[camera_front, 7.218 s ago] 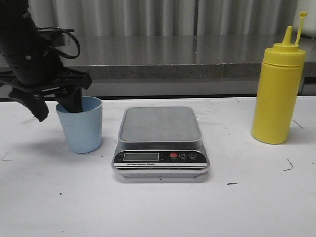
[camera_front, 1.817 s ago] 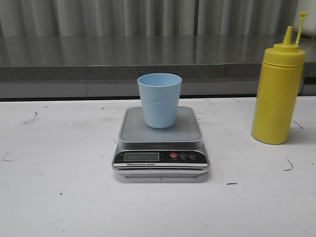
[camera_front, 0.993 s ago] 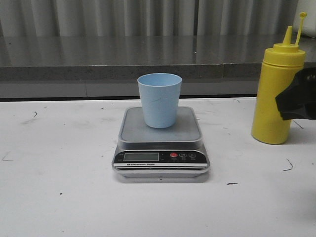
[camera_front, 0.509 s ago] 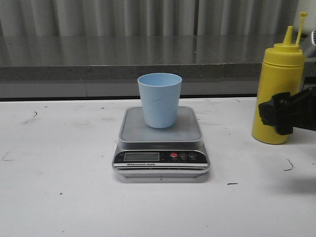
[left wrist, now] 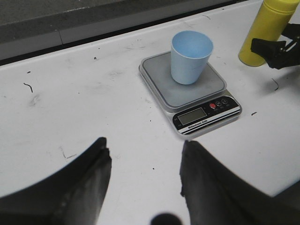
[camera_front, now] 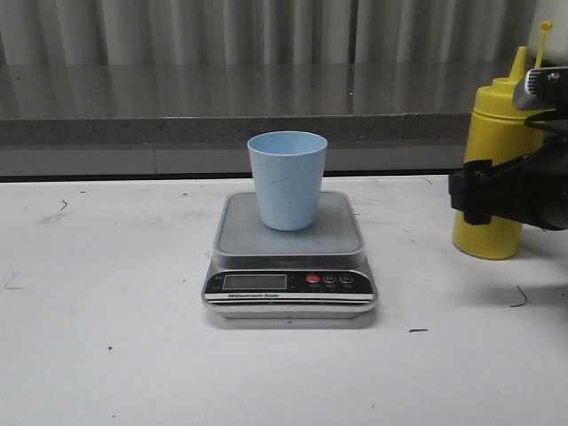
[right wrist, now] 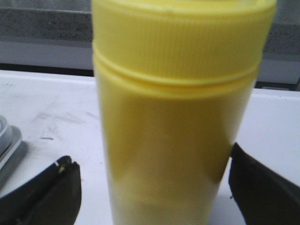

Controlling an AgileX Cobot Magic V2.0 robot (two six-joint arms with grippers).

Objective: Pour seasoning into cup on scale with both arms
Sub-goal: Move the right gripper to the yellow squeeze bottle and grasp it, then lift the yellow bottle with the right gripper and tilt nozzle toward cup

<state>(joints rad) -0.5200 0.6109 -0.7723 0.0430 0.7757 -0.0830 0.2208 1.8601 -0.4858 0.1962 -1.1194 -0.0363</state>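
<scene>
Right now the cup [camera_front: 286, 179] stands upright on the steel plate of the scale [camera_front: 289, 253], and everything turns on the yellow bottle [camera_front: 499, 161] off to the scale's right. It stands upright, its long axis vertical, nozzle pointing up, well apart from the scale. The right gripper [camera_front: 497, 193] is at the bottle's lower body, reaching in level from the far side of the bottle from the scale. In the right wrist view the bottle fills the space between the two fingers [right wrist: 49, 192], which sit wide on either side of its body with a little table showing between; the jaws look spread around it, not yet pressing, so I'd say it holds nothing. The left gripper [left wrist: 143, 180] hangs above the table on the scale's near-left side, its fingers spread and empty, far from the bottle. The right arm is plainly the nearer one, and the likely next move is a squeeze across the bottle's body.
</scene>
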